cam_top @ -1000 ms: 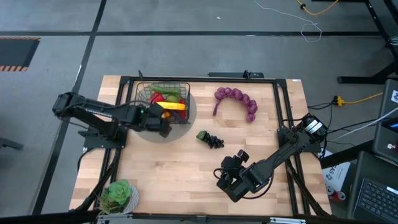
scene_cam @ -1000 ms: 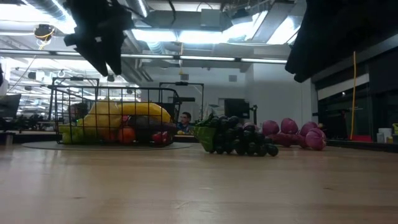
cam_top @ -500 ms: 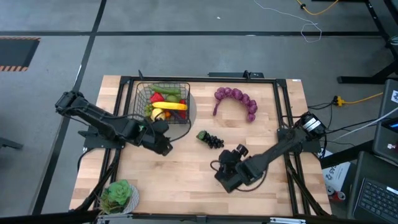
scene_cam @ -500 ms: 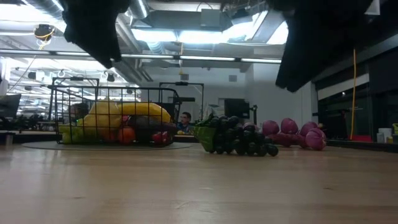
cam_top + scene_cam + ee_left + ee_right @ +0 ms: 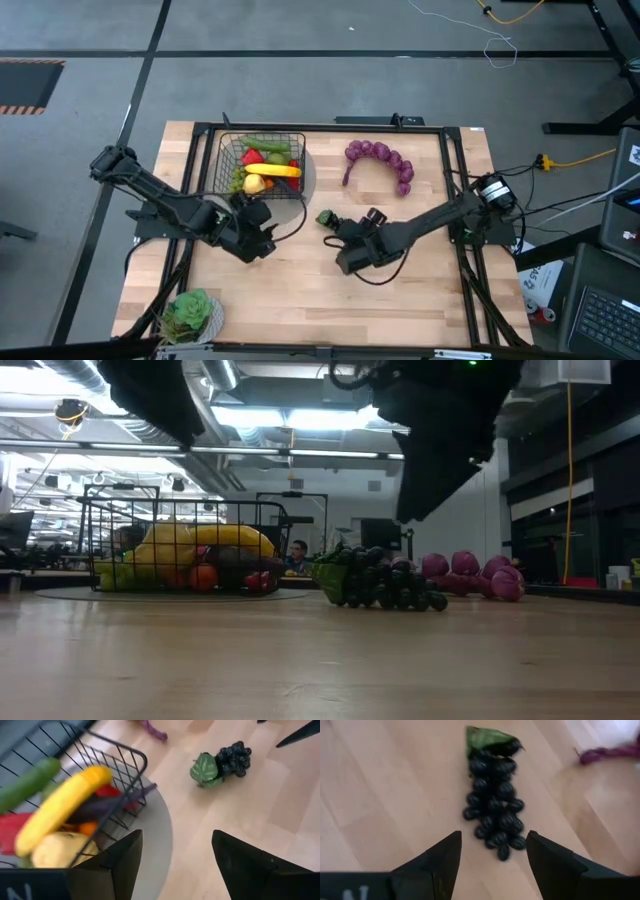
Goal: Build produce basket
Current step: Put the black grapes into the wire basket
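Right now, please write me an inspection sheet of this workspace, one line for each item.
Surface: wooden table, black frame around it.
Job's things: wire basket holds banana, cucumber, red pepper, lemon; dark grapes and purple bunch lie outside on the table.
Clutter: green leafy item at the near left corner.
Grippers: left gripper open, beside the basket; right gripper open, at the grapes.
Cables: yellow cable on the floor right.
Surroundings: grey floor, person far behind in the low view.

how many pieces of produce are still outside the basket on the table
2: the dark grapes lie mid-table, right in front of the open right gripper, and the purple bunch curves along the far right side. The rest sit in the basket. The potted plant isn't counted.
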